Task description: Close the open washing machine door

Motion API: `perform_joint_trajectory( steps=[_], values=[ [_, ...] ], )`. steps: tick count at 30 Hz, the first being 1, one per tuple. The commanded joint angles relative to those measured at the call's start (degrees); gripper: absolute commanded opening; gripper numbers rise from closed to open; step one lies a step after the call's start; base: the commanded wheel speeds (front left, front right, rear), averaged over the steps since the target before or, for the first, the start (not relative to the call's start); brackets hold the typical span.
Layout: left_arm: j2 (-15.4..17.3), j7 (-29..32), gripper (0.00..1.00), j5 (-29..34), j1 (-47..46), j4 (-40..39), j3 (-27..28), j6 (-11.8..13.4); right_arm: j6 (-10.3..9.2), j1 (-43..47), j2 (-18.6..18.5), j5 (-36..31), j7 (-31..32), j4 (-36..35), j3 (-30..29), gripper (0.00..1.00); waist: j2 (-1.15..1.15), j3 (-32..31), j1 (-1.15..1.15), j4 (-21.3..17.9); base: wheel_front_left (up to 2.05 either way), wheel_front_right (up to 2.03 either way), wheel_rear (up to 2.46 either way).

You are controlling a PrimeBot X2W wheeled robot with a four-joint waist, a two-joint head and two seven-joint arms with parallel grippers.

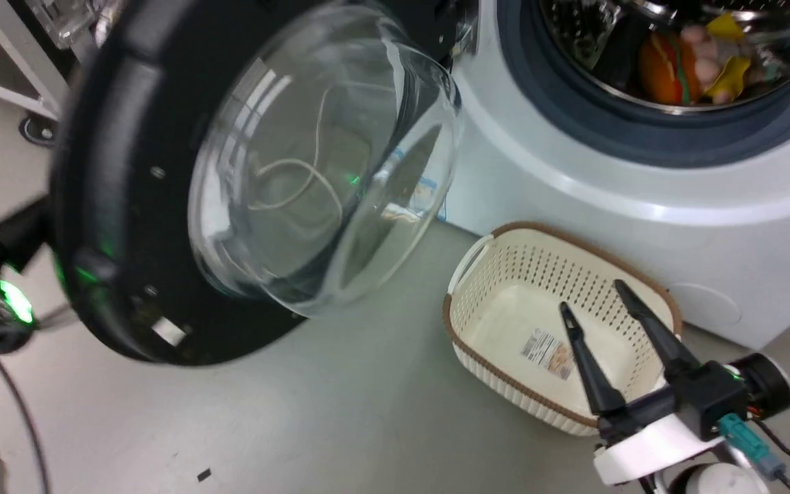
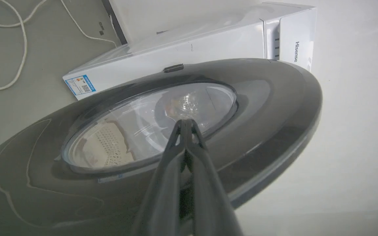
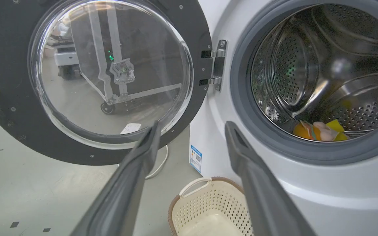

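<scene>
Presently on record.

- **Item one:** large round glossy black washing machine door with a bulging clear glass bowl window. It is swung wide open on its metal hinge at the left of the porthole, well clear of the grey rubber gasket.
- **Item two:** white front-loading washing machine, steel drum exposed. Orange and yellow soft items lie at the drum's bottom. A blue label sticker sits low on the front corner.
- **Item three:** cream perforated plastic basket with brown rim, on the grey floor just beside the machine's front, below the porthole.
- **Item four:** left gripper, fingers pressed together with nothing between them. The tips lie over the window on the door's outer face; contact cannot be confirmed.
- **Item five:** right gripper, fingers spread apart and empty, held above the basket, pointing toward the machine.
</scene>
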Motion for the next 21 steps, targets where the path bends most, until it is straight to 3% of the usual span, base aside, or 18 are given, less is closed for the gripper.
perform_joint_trajectory(
  steps=[1, 9, 10, 12, 17, 21],
  values=[
    [-1.3, 1.0, 0.00, -0.2, 1.9, -0.9, -0.6, -0.3, 0.05, 0.6, 0.3, 0.1, -0.3, 0.1, -0.6, 1.00, 0.00, -1.3, 0.00, -0.4, 0.00, 0.00, 0.00],
    [-9.4, 1.8, 0.00, 1.1, 12.7, -14.5, -3.8, 0.8, 0.05, 3.2, 1.1, 0.4, -0.3, 0.5, -6.1, 1.00, 0.00, -6.6, 0.00, -1.9, 0.00, 0.00, 0.00],
    [-13.4, 1.2, 0.00, 1.4, 16.5, -20.5, -5.1, 2.3, 0.05, 4.3, 1.1, 2.0, -0.3, 0.6, -7.9, 1.00, 0.00, -8.2, 0.00, -2.8, 0.00, 0.00, 0.00],
    [-15.5, -0.3, 0.00, 1.8, 19.1, -23.9, -6.0, 3.7, 0.05, 4.8, 1.1, 2.5, -0.3, 0.6, -8.5, 1.00, 0.00, -8.9, 0.00, -3.8, 0.00, 0.00, 0.00],
    [-17.6, -6.1, 0.00, -1.4, 24.7, -28.9, -10.0, 6.6, 0.05, 5.0, 1.2, 2.6, -0.3, 0.4, -8.4, 1.00, 0.00, -9.4, 0.00, -7.7, 0.00, 0.00, 0.00],
    [-17.6, -14.3, 0.00, -8.7, 28.6, -30.6, -19.4, 6.3, 0.05, 5.3, 1.2, 2.8, -0.3, 0.7, -9.3, 1.00, 0.00, -8.9, 0.00, -11.0, 0.00, 0.00, 0.00]
  ],
)
